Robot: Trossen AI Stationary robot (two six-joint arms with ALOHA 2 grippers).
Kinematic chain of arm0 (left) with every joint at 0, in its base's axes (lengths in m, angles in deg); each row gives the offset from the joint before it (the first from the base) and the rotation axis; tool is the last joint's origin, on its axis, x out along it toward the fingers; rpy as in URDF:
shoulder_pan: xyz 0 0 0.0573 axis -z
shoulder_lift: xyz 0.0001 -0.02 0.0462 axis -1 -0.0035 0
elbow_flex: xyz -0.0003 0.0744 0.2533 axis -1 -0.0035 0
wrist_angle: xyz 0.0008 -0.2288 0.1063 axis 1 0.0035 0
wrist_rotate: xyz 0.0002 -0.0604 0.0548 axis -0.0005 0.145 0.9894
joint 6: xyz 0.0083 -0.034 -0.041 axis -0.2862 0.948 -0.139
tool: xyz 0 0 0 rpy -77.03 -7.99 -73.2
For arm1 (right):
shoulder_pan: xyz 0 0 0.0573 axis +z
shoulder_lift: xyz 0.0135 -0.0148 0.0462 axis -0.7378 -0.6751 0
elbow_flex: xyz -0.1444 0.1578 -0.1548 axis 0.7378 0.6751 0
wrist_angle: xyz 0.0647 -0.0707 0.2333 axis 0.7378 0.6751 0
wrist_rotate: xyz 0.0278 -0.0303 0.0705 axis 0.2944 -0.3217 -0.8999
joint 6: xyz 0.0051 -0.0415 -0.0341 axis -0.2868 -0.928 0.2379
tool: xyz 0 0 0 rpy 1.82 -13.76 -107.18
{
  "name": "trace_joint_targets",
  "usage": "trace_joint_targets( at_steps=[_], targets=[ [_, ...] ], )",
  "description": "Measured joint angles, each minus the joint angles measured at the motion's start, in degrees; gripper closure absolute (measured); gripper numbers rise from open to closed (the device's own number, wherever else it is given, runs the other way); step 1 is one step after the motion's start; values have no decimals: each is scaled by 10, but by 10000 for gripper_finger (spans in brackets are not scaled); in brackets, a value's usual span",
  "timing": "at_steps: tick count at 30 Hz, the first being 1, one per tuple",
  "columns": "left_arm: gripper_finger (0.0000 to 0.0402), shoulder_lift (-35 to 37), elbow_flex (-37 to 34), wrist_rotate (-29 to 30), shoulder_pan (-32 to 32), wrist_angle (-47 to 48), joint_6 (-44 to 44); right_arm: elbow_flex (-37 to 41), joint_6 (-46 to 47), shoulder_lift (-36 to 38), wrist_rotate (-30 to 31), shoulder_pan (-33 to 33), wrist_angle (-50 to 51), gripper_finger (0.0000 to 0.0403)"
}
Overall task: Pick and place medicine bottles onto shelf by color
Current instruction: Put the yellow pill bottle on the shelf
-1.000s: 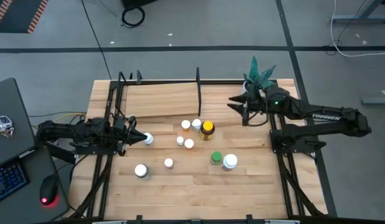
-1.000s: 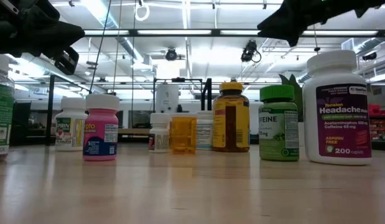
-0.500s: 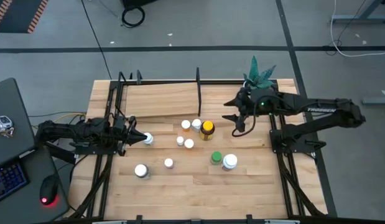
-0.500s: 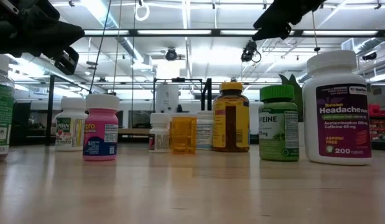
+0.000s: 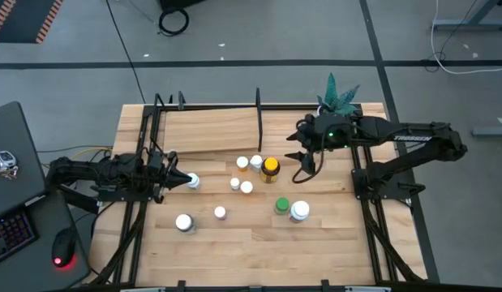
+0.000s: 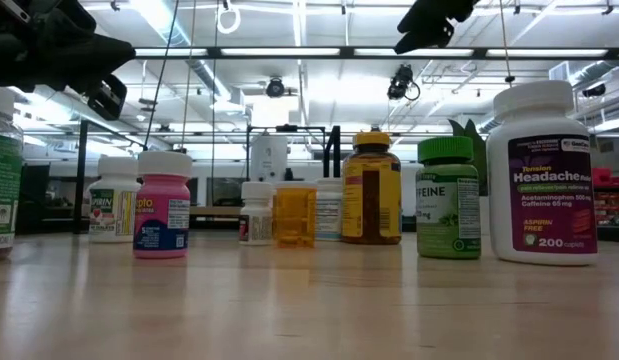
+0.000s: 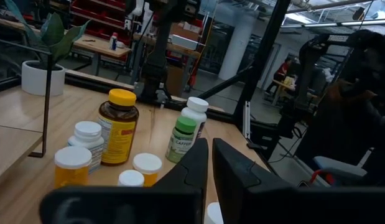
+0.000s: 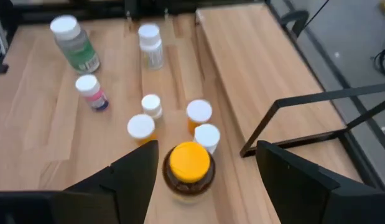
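Approach step: right claw spread wide, empty, above amber yellow-capped bottle just in front of shelf on desk; next, descent around cap and closing; left claw closed, well left of amber bottle.

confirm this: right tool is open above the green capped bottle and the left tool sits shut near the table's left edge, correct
Not quite. The right tool is open above the yellow-capped amber bottle, not the green-capped one; the right wrist view shows it between the fingers. The left tool does sit shut near the left edge.
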Motion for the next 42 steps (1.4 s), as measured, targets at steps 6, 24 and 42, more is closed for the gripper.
trace_joint_targets(
  at_steps=[6, 24, 42],
  targets=[
    [364, 0, 0, 0, 0, 0, 0, -40, 5, -53, 0, 23, 36, 127],
    [367, 0, 0, 0, 0, 0, 0, -113, 26, -124, 0, 67, 98, 128],
    [372, 0, 0, 0, 0, 0, 0, -113, 6, -250, 15, 26, 112, 91]
  ],
)
